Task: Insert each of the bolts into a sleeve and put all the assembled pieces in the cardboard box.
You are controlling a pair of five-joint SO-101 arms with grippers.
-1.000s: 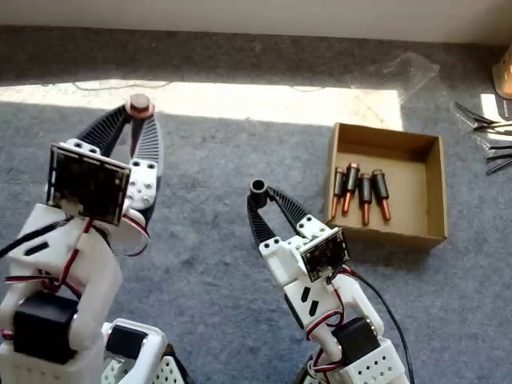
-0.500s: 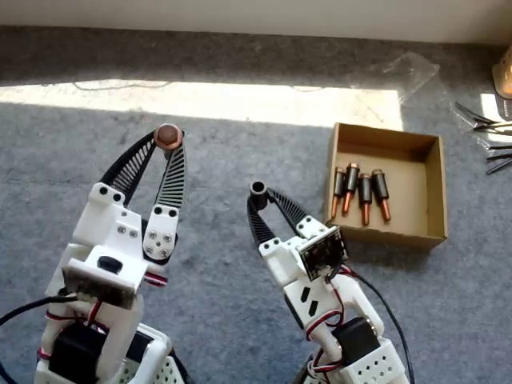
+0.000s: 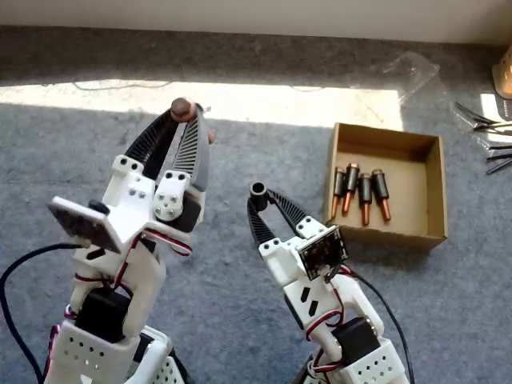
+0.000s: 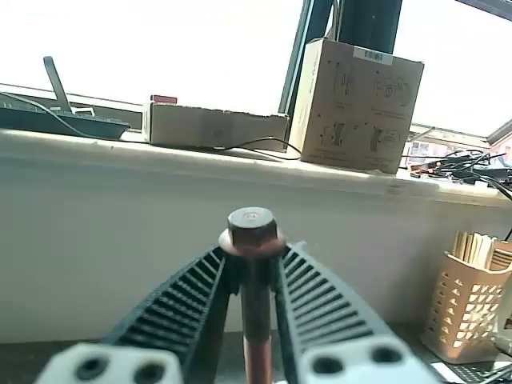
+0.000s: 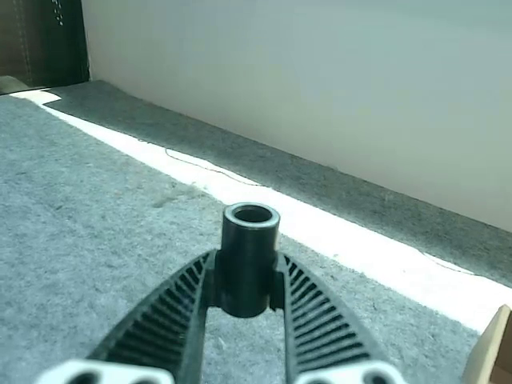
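Since a second ago the left gripper (image 3: 184, 118) has swung toward the middle of the carpet (image 3: 224, 312) and its wrist has rolled over, carrying the bolt (image 3: 182, 108) along. The right gripper (image 3: 258, 198) and its load have kept their place.

The left jaws are closed on the bolt. Its copper-coloured head sits just above the fingertips, and the shank runs down between the two ribbed fingers (image 4: 180, 308). The right jaws are closed on the black sleeve (image 3: 258, 190), pinched at the fingertips with its open end clear of them. Bolt and sleeve are apart. In the high view the bolt is left of the sleeve and farther from the arm bases, at the edge of the sunlit strip (image 3: 264, 102).

Right of the sleeve, the open cardboard box (image 3: 436, 188) rests on the carpet. Four assembled pieces (image 3: 365, 192) lie side by side in its left half, each a black sleeve with a copper shank pointing at the near wall.

From the left wrist the bolt stands upright against a white wall (image 4: 120, 240). Above the wall is a ledge (image 4: 160, 148) bearing a carton (image 4: 356, 108), and a basket of sticks (image 4: 472, 296) stands off to the side. The right wrist view looks into the sleeve's hollow bore, which in the high view is a dark ring.
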